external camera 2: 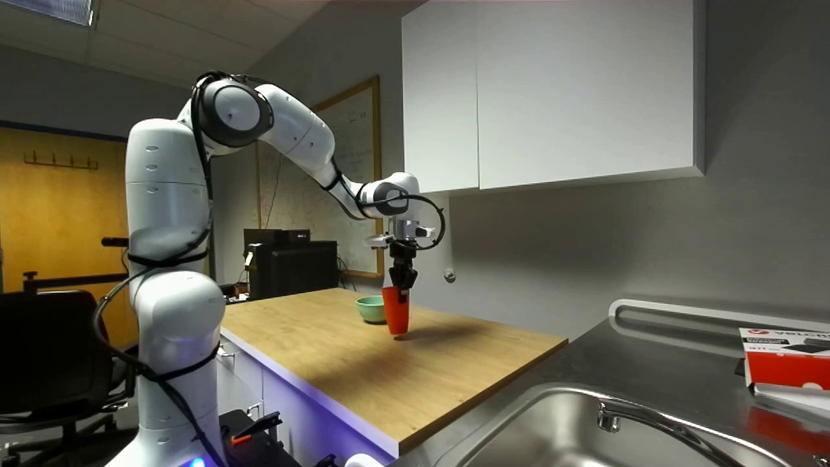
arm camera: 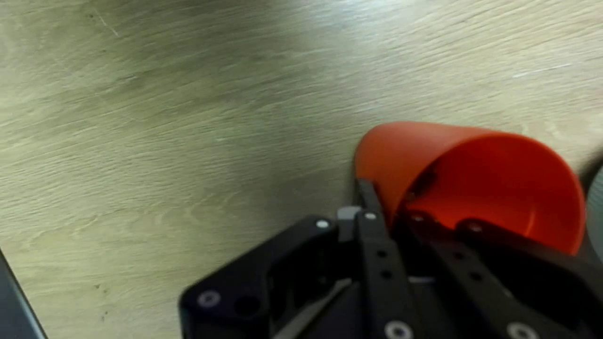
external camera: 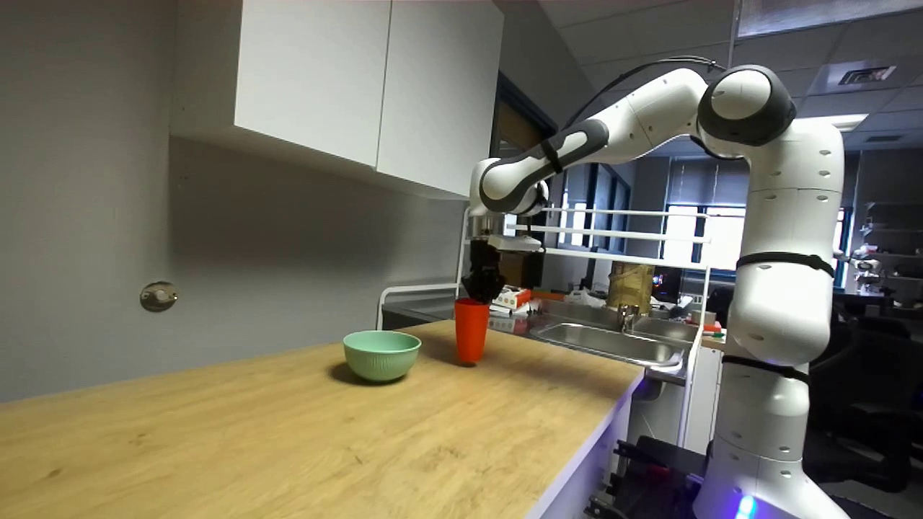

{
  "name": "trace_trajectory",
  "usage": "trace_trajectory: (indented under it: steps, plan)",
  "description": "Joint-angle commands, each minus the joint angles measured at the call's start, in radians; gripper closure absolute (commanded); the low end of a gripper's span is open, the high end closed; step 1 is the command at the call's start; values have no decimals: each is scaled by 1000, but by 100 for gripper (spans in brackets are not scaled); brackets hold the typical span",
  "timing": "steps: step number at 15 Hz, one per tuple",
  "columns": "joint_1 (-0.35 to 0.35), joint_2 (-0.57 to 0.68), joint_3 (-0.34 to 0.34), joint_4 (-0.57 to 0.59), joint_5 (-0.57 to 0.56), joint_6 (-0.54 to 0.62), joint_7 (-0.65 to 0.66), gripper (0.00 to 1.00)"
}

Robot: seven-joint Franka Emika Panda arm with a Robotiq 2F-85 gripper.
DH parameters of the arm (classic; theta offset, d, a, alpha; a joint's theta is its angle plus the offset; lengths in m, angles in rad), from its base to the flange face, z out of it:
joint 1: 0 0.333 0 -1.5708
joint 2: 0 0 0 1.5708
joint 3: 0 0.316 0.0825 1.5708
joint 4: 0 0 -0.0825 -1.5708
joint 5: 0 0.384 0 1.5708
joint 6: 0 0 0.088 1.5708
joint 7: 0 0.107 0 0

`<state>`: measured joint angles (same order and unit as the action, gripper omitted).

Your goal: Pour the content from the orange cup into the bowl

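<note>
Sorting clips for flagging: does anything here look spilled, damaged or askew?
Nothing stands out. The gripper holds the orange cup roughly upright; the bowl sits level on the counter. No spill or damage shows; the cup's full interior isn't visible.

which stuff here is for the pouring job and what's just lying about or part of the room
For the job:
cup
tool, gripping the cup by its wall
bowl, beside the cup

Not for the job, it seems:
box, red and white
sink
tap
chair
cabinet
</note>
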<state>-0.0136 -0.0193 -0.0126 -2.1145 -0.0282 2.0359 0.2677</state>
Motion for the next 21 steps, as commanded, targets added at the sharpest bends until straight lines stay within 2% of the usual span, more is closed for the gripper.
trace_trajectory:
  steps: [1, 7, 11, 21]
  plan:
    - [31, 23, 34, 91, -75, -70, 127, 99]
    - [98, 75, 89, 219, -181, -162, 271, 99]
    - [162, 138, 121, 307, -306, -237, 369, 99]
    - [403, 338, 180, 477, -775, -517, 547, 99]
